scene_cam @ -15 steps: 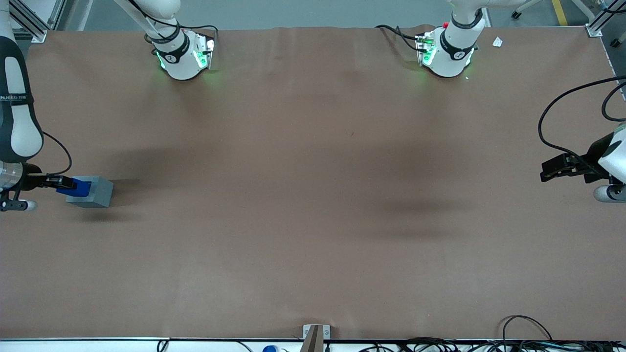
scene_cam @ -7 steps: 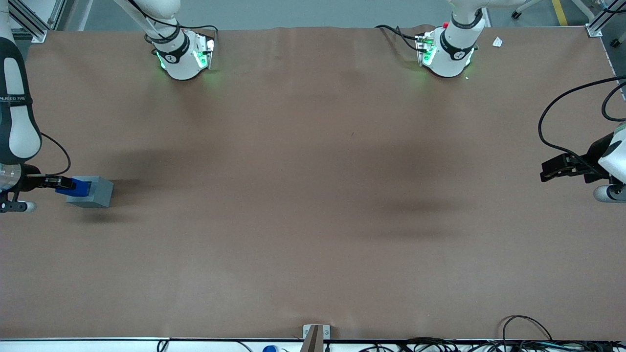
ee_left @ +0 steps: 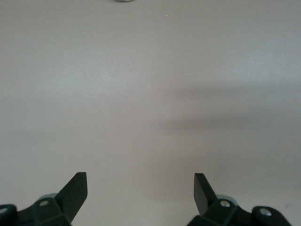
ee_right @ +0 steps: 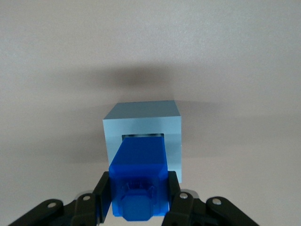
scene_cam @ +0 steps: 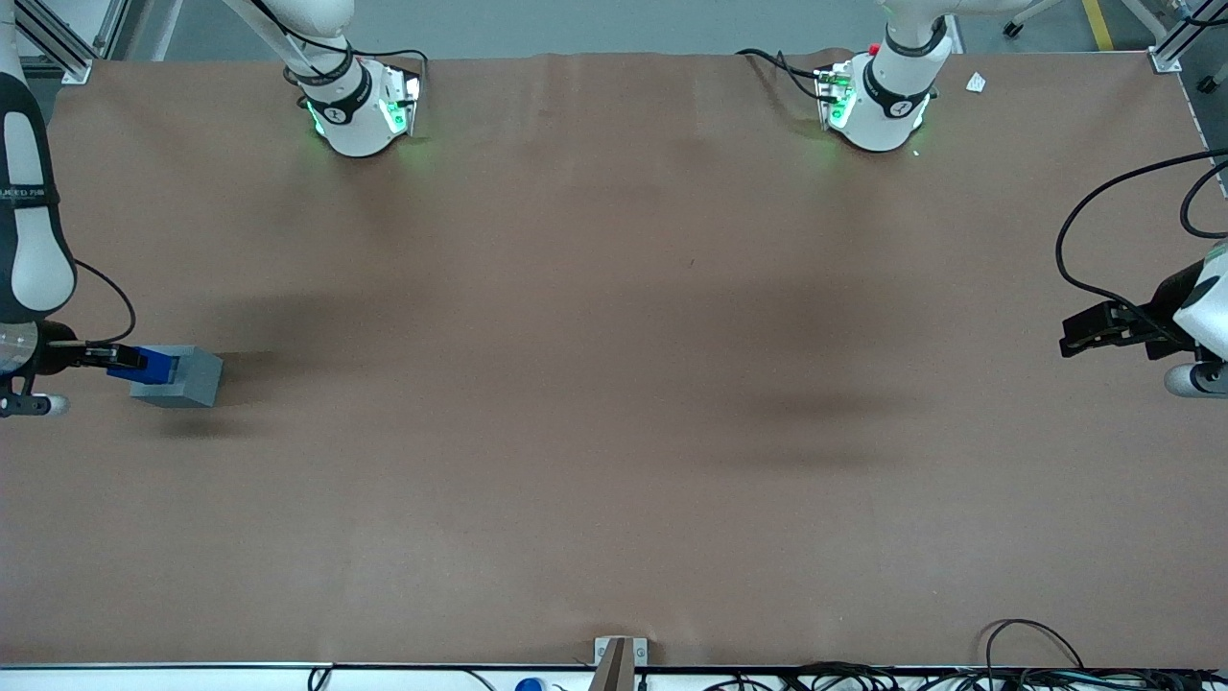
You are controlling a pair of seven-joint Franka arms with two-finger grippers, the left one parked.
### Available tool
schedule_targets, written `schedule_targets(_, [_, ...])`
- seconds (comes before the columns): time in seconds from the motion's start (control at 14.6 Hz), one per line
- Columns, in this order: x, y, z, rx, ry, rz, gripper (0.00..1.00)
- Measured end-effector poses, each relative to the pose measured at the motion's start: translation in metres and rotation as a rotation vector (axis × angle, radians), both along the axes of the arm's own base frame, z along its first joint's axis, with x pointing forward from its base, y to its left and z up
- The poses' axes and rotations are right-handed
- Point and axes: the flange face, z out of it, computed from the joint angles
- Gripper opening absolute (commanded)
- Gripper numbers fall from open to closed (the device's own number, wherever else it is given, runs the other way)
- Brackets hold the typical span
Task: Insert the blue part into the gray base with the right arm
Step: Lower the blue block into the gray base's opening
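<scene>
Fingers of the gripper [ee_right: 138, 200] squeeze the blue part [ee_right: 139, 179] tight, holding it right over the gray base [ee_right: 142, 136] so it can slide into the hole.

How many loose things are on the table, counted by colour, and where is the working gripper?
Blue: 1, the blue part, held by the gripper at the gray base's recess.
Gray: 1, the gray base, standing on the table toward the working arm's end.
Total: 2
</scene>
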Motion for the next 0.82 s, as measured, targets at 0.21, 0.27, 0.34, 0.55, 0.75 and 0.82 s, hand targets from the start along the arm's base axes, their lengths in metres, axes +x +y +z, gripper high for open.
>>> schedule_targets(0.21, [-0.0017, -0.0002, -0.0098, 0.009, 0.022, -0.001, 0.1])
schedule_targets(0.27, [-0.0017, -0.0002, -0.0115, 0.01, 0.027, -0.001, 0.1])
schedule_targets(0.34, [-0.0018, -0.0002, -0.0117, 0.011, 0.029, -0.001, 0.1])
schedule_targets(0.55, [-0.0016, -0.0003, -0.0117, 0.011, 0.029, -0.001, 0.1])
schedule_targets(0.75, [-0.001, -0.0006, -0.0116, 0.01, 0.026, 0.0, 0.1])
schedule_targets(0.82, [-0.0003, -0.0009, -0.0115, 0.007, 0.022, 0.0, 0.1])
